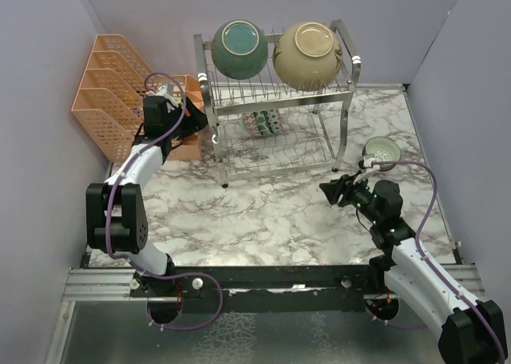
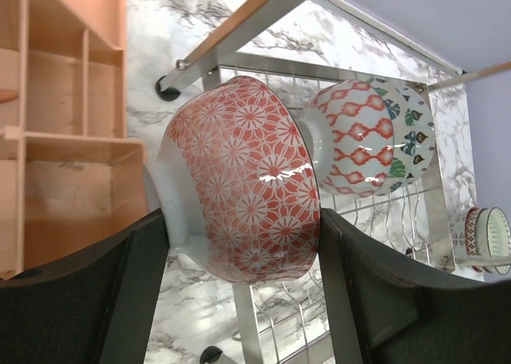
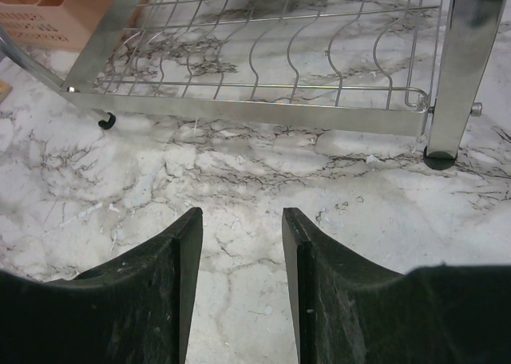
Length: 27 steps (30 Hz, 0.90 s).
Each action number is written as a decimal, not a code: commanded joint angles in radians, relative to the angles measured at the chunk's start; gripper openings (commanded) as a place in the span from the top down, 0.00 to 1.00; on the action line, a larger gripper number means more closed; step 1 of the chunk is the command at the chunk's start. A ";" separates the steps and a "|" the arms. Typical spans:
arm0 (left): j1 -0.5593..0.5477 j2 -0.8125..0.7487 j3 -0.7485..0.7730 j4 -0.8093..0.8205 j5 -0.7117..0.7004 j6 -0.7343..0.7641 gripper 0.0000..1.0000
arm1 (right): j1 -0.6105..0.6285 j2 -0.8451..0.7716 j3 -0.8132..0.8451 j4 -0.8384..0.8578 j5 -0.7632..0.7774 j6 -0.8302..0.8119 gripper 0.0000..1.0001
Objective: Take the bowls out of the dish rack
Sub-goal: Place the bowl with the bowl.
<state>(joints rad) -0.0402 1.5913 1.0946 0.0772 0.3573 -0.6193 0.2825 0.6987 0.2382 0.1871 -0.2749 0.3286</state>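
At the left end of the rack (image 1: pixel 209 100), a red bowl (image 2: pixel 247 180) is pinched by the left gripper (image 2: pixel 239 224), though barely made out from above. A teal bowl (image 1: pixel 239 49) and a cream bowl (image 1: pixel 306 54) are seen on its top tier. The right gripper (image 3: pixel 242 252) is held spread, empty, before the rack.

From above, the dish rack (image 1: pixel 275 100) partly hides one or two of the small bowls (image 1: pixel 266 122).

My black left end effector (image 2: pixel 239 228), red bowl (image 2: pixel 247 164) with white flower tracery, white bowl (image 2: pixel 351 136) with red diamonds, teal bowl (image 1: pixel 239 49) upper left on the silver dish rack (image 1: pixel 279 100), cream bowl (image 1: pixel 305 54) to its right, orange organizer (image 1: pixel 104 100), white desk (image 1: pixel 271 212) veined grey.
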 commanded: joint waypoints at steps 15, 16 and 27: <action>0.083 -0.382 -0.184 -0.023 0.041 -0.041 0.55 | 0.005 -0.015 -0.004 0.018 -0.005 0.004 0.55; 0.084 -0.407 -0.195 -0.037 0.052 -0.038 0.55 | 0.006 -0.014 -0.006 0.022 -0.011 0.004 0.55; 0.086 -0.712 -0.303 -0.321 0.034 0.046 0.55 | 0.005 0.011 -0.011 0.045 -0.033 0.009 0.55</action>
<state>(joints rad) 0.0395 0.9737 0.8024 -0.1562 0.3737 -0.6117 0.2825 0.6964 0.2382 0.1879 -0.2790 0.3290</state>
